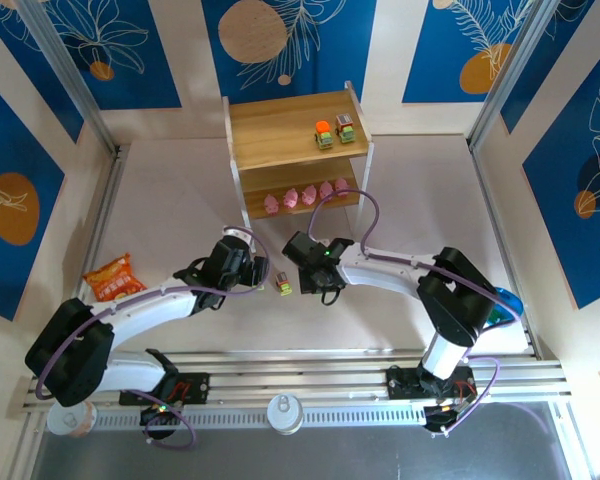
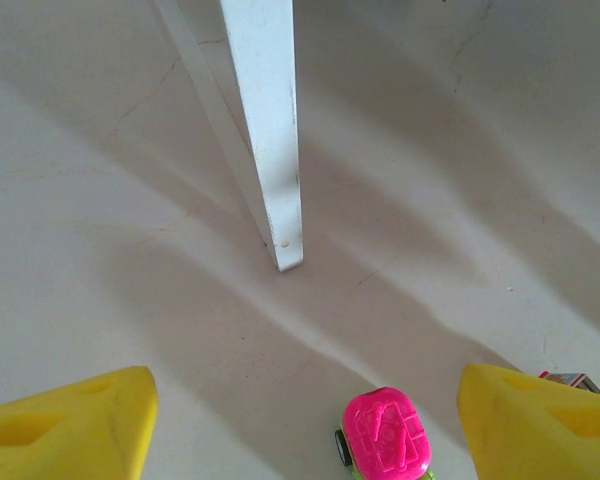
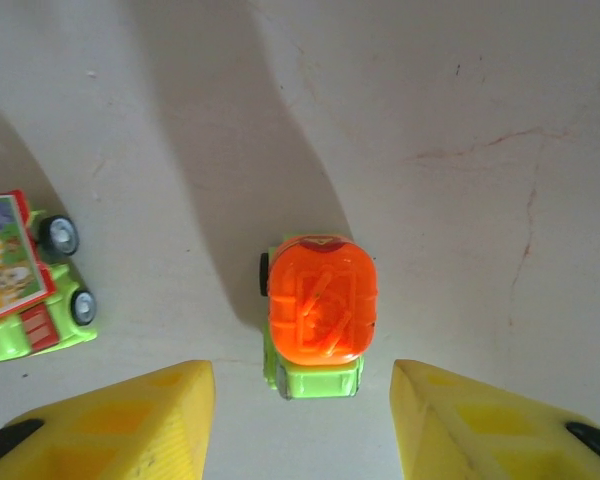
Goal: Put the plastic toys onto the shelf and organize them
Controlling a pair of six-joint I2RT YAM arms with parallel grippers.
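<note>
Toys carried almost no print: only the sticker car [image 3: 20,275] had a label, a colourful picture with a red edge on its roof, and any writing on it was too small to read. It stood on the table [image 1: 410,200] just left of the orange car [image 3: 318,305]. The orange car lay between the yellow fingers [image 3: 130,430] of the right gripper [image 3: 302,395], whose jaws were partly open with a gap on each side and held nothing. The magenta car [image 2: 380,438] lay on the table between the fingers [image 2: 70,430] of the left gripper [image 2: 305,400], nearer the right one and untouched, and those jaws were spread wide and empty. From above, the sticker car showed between the two grippers, in front of the shelf [image 1: 290,125]. Five pink figurines [image 1: 307,195] stood in a row on the lower board. Two more cars [image 1: 323,133] sat side by side near the right end of the upper board. A white shelf leg [image 2: 275,150] stood just beyond the left gripper. An orange snack bag [image 1: 113,277] lay well apart at the left, and a blue bowl [image 1: 507,300] was partly hidden behind the right arm.
</note>
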